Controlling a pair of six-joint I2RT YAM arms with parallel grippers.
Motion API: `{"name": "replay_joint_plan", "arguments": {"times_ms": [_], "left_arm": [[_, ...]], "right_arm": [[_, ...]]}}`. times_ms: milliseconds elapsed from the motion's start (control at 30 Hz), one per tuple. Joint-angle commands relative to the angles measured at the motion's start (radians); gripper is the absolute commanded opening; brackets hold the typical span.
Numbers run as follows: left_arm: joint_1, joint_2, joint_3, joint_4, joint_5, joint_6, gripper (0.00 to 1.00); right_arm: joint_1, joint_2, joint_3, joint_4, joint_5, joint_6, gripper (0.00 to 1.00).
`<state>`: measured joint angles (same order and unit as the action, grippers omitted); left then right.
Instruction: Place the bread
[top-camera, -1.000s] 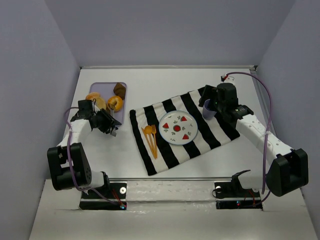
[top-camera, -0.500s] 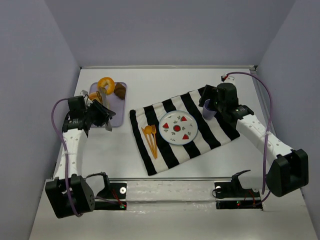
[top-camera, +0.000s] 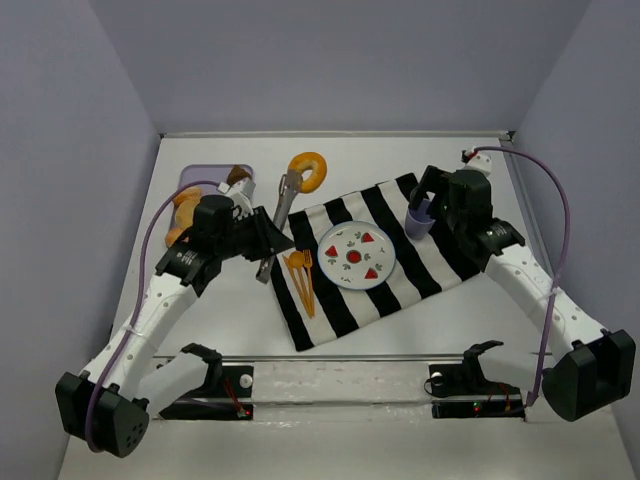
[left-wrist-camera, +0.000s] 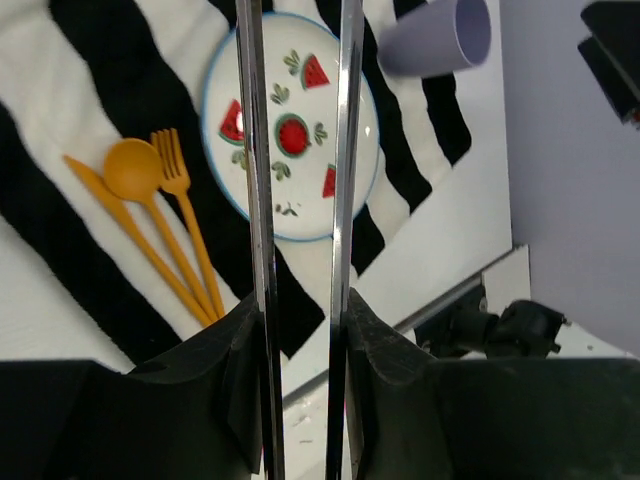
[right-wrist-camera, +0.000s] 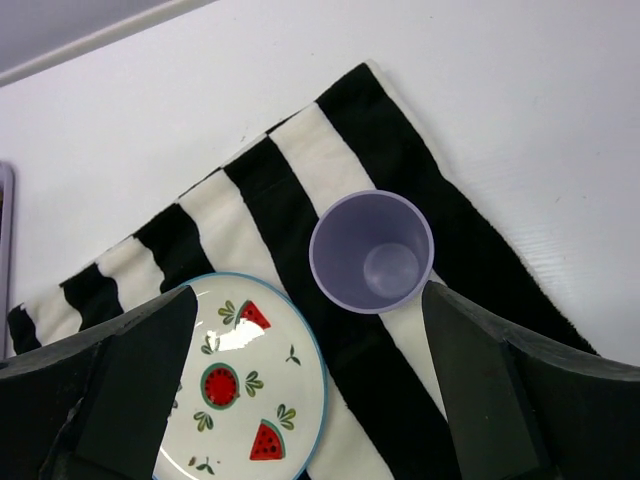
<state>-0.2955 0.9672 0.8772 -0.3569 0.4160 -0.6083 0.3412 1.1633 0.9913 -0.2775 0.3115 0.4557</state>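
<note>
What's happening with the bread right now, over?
Left gripper shut on tongs, bread pinched at their tips, short of the plate. Right gripper open over the purple cup. Nothing seen between bread and plate.

No readable text, numbers, labels or logos in any view. Only marking is the print on the plate (top-camera: 343, 243), centre of the top view: watermelon slices and small leaves, pictures only, no letters.
</note>
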Motion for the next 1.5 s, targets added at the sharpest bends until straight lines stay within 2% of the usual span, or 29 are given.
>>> {"name": "replay_joint_plan", "arguments": {"times_ms": [0, 67, 200, 433, 533, 667, 833, 933, 967, 1100, 1133, 1167, 1233, 1267, 1333, 1467], "left_arm": [[-0.183, 0.016, 0.011, 0.081, -0.055, -0.005, 0.06], [-0.27, 0.03, 0.009, 0.078, -0.094, -0.005, 0.06], [-0.371, 0.109, -0.003, 0.062, -0.102, -0.019, 0.06], [-0.47, 0.27, 0.054, -0.025, -0.129, 0.011, 0.06], [-0.481, 0.318, 0.08, -0.066, -0.151, 0.024, 0.14], [-0.485, 0.363, 0.078, -0.088, -0.152, 0.027, 0.18], [-0.487, 0.372, 0.098, -0.093, -0.14, 0.033, 0.4], [-0.485, 0.364, 0.121, -0.111, -0.164, 0.039, 0.46], [-0.485, 0.363, 0.126, -0.116, -0.169, 0.041, 0.52], [-0.485, 0.36, 0.143, -0.126, -0.172, 0.047, 0.57], [-0.485, 0.358, 0.144, -0.129, -0.18, 0.047, 0.63], [-0.485, 0.358, 0.147, -0.135, -0.181, 0.047, 0.65], [-0.485, 0.357, 0.155, -0.143, -0.187, 0.05, 0.6], [-0.485, 0.357, 0.166, -0.158, -0.204, 0.05, 0.53], [-0.485, 0.352, 0.19, -0.189, -0.244, 0.039, 0.45], [-0.479, 0.32, 0.276, -0.269, -0.41, 0.025, 0.4]], "right_arm": [[-0.004, -0.06, -0.017, 0.021, 0.081, 0.02, 1.0], [-0.004, -0.079, -0.023, 0.015, 0.101, 0.02, 1.0], [-0.004, -0.122, -0.034, 0.015, 0.107, 0.017, 1.0], [-0.004, -0.142, -0.04, 0.012, 0.11, 0.014, 1.0], [-0.004, -0.145, -0.042, 0.012, 0.113, 0.011, 1.0], [-0.004, -0.143, -0.04, 0.011, 0.112, 0.009, 1.0], [-0.004, -0.137, -0.039, 0.012, 0.11, 0.008, 1.0], [-0.004, -0.132, -0.036, 0.011, 0.112, -0.005, 1.0], [-0.004, -0.128, -0.036, 0.011, 0.113, -0.006, 1.0], [-0.004, -0.125, -0.034, 0.009, 0.101, -0.012, 1.0], [-0.004, -0.125, -0.033, 0.009, 0.098, -0.014, 1.0], [-0.004, -0.128, -0.033, 0.009, 0.092, -0.014, 1.0], [-0.004, -0.129, -0.033, 0.008, 0.089, -0.015, 1.0], [-0.004, -0.131, -0.034, 0.008, 0.087, -0.017, 1.0], [-0.004, -0.134, -0.034, 0.008, 0.086, -0.017, 1.0], [-0.004, -0.139, -0.034, 0.009, 0.084, -0.017, 1.0]]}}
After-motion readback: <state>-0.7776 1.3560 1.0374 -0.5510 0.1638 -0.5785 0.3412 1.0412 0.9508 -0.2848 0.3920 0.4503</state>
